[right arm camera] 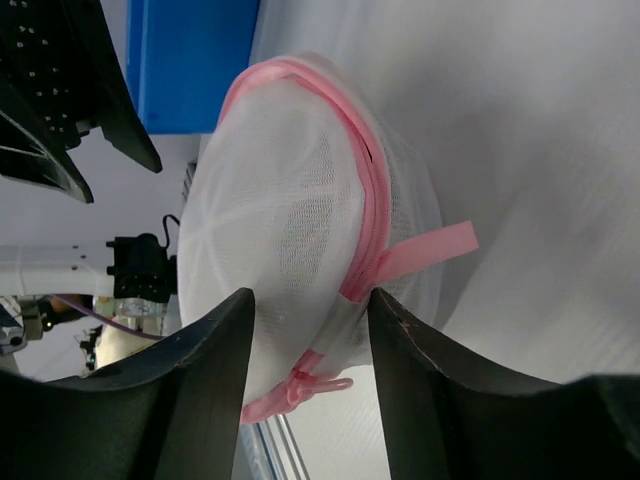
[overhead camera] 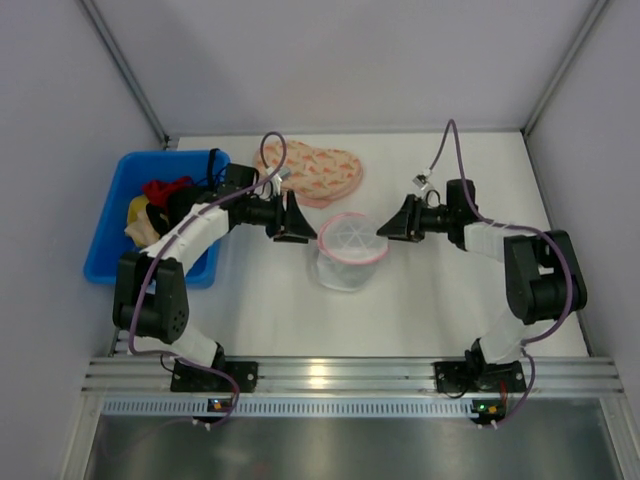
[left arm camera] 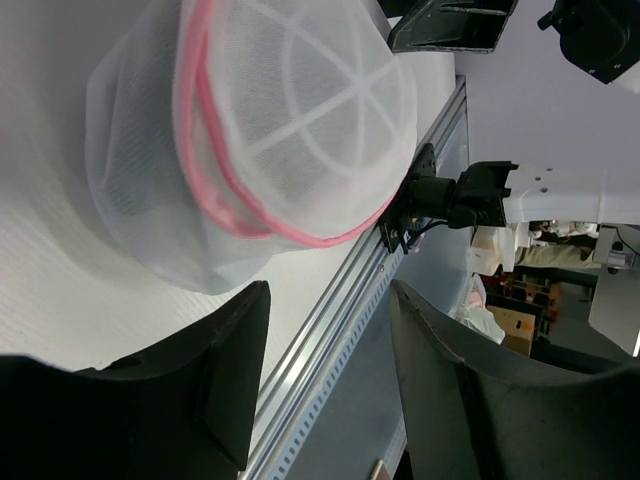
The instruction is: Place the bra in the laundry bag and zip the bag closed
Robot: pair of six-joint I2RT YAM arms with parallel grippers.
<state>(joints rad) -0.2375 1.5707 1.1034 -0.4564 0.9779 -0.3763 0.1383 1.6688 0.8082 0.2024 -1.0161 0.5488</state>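
The laundry bag (overhead camera: 350, 252) is a round white mesh pouch with a pink zip rim, standing at the table's middle. My left gripper (overhead camera: 308, 228) is open and empty just left of it; in the left wrist view (left arm camera: 328, 292) the bag (left arm camera: 280, 130) lies ahead of the jaws. My right gripper (overhead camera: 382, 230) is open at the bag's right side. In the right wrist view (right arm camera: 310, 300) its jaws flank the bag (right arm camera: 280, 220) near the pink zip pull (right arm camera: 322, 386) without closing on it. Dark fabric (overhead camera: 180, 206) lies in the bin; I cannot tell whether it is the bra.
A blue bin (overhead camera: 110, 235) with red, tan and dark clothes stands at the left, under my left arm. A peach-pink heart-shaped patterned piece (overhead camera: 312, 172) lies behind the bag. The metal rail (overhead camera: 330, 375) runs along the near edge.
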